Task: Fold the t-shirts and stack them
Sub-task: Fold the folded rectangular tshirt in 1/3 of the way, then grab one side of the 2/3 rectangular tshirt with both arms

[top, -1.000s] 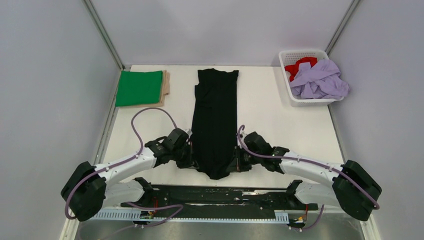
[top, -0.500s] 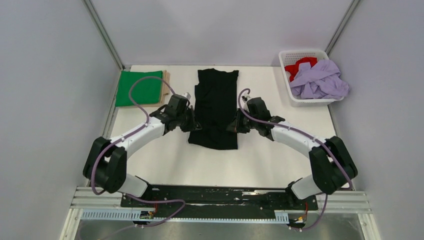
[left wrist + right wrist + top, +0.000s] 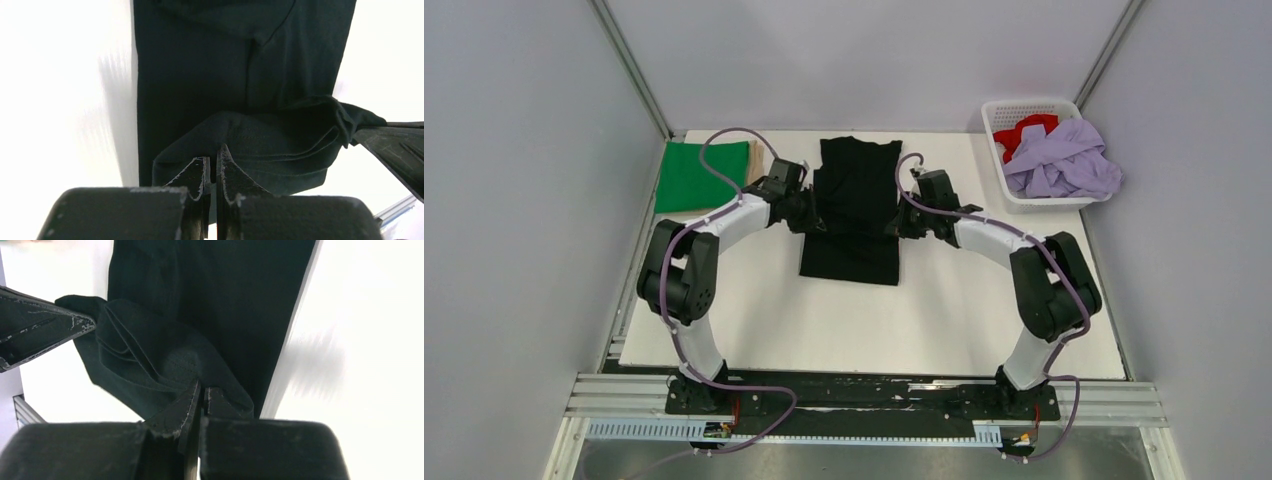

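While grey walls (image 3: 874, 60) surround, white table (image 3: 964, 300) bears black t-shirt (image 3: 854, 215).

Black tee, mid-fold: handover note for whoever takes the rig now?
Left gripper: shut on the black t-shirt, at the left corner of its hem.
Right gripper: shut on the hem's right corner.
Hem is held doubled over the shirt's middle, off the table; the collar end lies flat at the far side.
Done: green t-shirt folded on the tan t-shirt, far left.
Left: lay the hem down, finish and stack the black one; red t-shirt and lilac t-shirt lie crumpled in the basket.
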Robot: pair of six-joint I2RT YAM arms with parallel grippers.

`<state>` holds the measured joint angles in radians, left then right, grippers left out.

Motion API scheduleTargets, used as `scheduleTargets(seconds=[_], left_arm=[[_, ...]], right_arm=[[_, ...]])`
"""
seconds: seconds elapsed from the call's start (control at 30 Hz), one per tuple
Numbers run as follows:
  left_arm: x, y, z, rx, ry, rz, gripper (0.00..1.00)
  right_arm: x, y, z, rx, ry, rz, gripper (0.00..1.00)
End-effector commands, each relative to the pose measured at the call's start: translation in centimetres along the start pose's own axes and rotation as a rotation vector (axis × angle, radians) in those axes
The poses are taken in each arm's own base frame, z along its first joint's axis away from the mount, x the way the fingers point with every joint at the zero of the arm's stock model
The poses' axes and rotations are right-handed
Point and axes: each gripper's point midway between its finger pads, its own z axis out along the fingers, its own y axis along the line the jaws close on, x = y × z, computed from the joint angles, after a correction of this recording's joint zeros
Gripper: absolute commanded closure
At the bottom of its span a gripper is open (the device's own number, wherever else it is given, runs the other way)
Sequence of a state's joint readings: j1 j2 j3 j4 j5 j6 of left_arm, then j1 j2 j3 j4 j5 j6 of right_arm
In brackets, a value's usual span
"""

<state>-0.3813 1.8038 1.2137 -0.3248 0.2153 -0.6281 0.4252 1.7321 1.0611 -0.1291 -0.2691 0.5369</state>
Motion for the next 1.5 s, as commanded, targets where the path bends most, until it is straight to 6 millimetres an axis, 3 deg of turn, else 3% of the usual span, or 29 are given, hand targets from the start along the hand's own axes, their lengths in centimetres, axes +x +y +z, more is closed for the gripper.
scheduleTargets(seconds=[0.0, 0.17, 0.3, 0.37, 0.4, 0.43, 0.47, 0.53, 0.6, 0.63, 0.77, 0.93, 1.03, 1.2, 1.33, 1.47], left_arm=[[-2.9, -0.8, 0.1, 0.026, -0.043, 0.057, 1.0], [-3.9, -0.3, 1.2, 0.023, -0.037, 0.062, 0.99], [-4.4, 0.3, 2.3, 0.01, -0.014, 0.066, 0.81], [-5.0, 0.3, 2.7, 0.03, -0.015, 0.06, 0.64], [-5.2, 0.2, 2.9, 0.042, -0.012, 0.056, 0.47], [-5.8, -0.1, 2.7, 0.056, -0.02, 0.054, 0.39], [-6.2, -0.2, 2.5, 0.058, -0.026, 0.056, 0.18], [-7.3, -0.9, 1.3, 0.066, -0.051, 0.067, 0.02], [-7.3, -1.2, 0.1, 0.069, -0.066, 0.073, 0.0], [-7.2, -1.2, -0.4, 0.068, -0.075, 0.073, 0.0], [-5.0, -0.3, -3.3, 0.041, -0.086, 0.075, 0.0], [1.1, 2.5, -5.3, 0.008, -0.03, 0.026, 0.0], [3.5, 3.4, -4.9, 0.012, 0.011, -0.014, 0.0], [5.6, 5.3, -2.7, -0.034, 0.081, -0.049, 0.03], [6.9, 5.8, -1.1, -0.026, 0.138, -0.079, 0.15], [7.6, 6.4, -0.4, -0.04, 0.159, -0.092, 0.46]], right_arm=[[-3.9, 0.5, 0.9, -0.025, -0.084, -0.078, 1.0], [-4.7, 0.0, 2.4, -0.034, -0.077, -0.08, 1.0], [-5.6, -0.7, 3.5, -0.029, -0.085, -0.074, 0.91], [-6.4, -0.8, 3.9, -0.026, -0.102, -0.074, 0.79], [-7.0, -0.9, 3.9, -0.025, -0.112, -0.076, 0.66], [-7.5, -0.7, 3.9, -0.028, -0.119, -0.078, 0.58], [-7.8, -0.5, 3.7, -0.032, -0.126, -0.078, 0.47], [-8.5, 0.4, 2.5, -0.048, -0.151, -0.082, 0.29], [-8.4, 1.1, 1.2, -0.06, -0.167, -0.084, 0.05], [-8.1, 1.3, 0.6, -0.062, -0.17, -0.085, 0.01], [-5.2, 1.4, -1.8, -0.059, -0.149, -0.069, 0.0], [0.7, 0.6, -4.3, -0.063, -0.074, 0.06, 0.0], [4.1, 0.8, -4.7, -0.084, -0.006, 0.108, 0.0], [5.9, 0.8, -4.3, -0.074, 0.03, 0.205, 0.02], [7.1, 0.9, -3.6, -0.068, 0.054, 0.217, 0.05], [7.6, 0.6, -3.1, -0.039, 0.055, 0.211, 0.1]])
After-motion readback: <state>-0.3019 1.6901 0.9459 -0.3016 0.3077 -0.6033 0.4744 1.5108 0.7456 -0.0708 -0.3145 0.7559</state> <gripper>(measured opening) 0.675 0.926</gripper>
